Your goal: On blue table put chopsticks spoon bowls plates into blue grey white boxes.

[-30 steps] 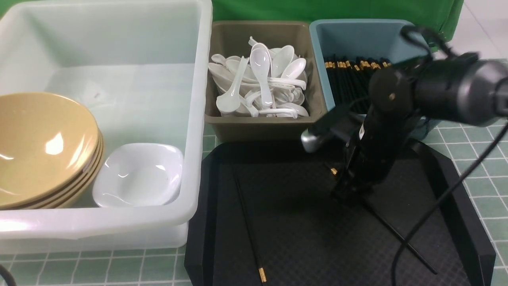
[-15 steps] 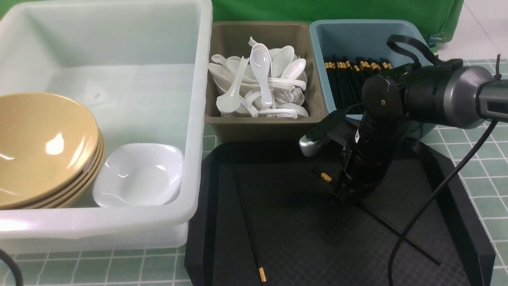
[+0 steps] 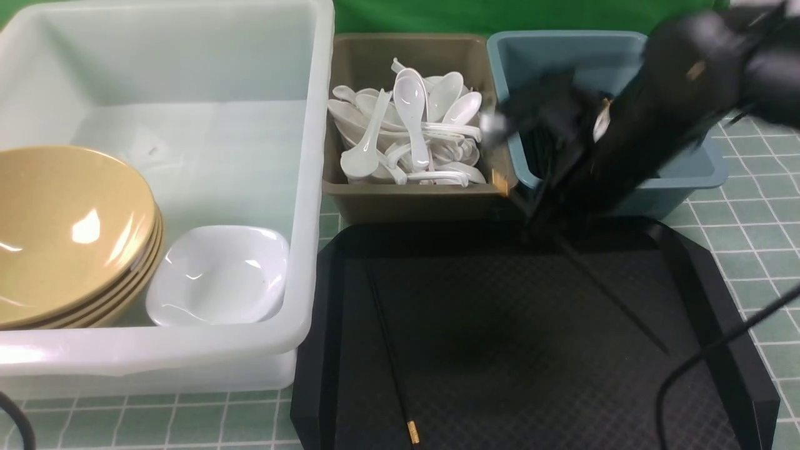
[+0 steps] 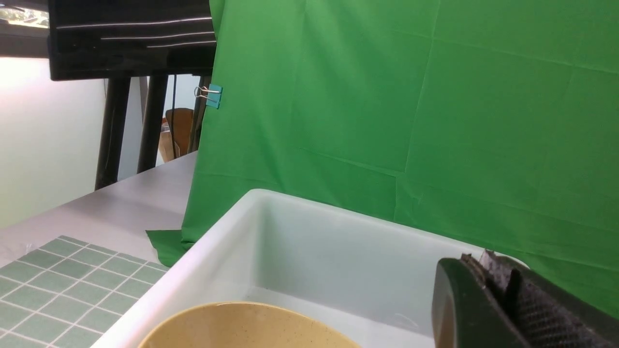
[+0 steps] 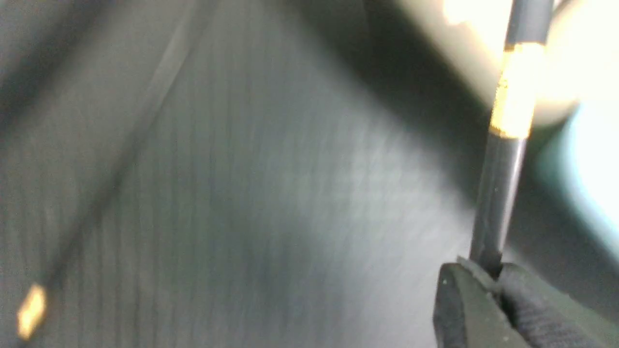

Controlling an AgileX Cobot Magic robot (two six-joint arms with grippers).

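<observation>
**Lifting a chopstick toward the blue box (image 3: 687, 169)**

Raised off the black tray (image 3: 475, 375) within the last second, right gripper (image 5: 495, 285) pinched narrow on one chopstick (image 5: 500, 193), now centre right at that rim. Probably close to dropping in. Smeared by motion blur. Lying lower centre, a second chopstick (image 3: 387, 350). Shut and empty, left gripper (image 4: 503, 299), partly cut off.

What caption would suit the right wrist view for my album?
Right tool pinching a thin black gold-banded chopstick over the black textured tray.
</observation>
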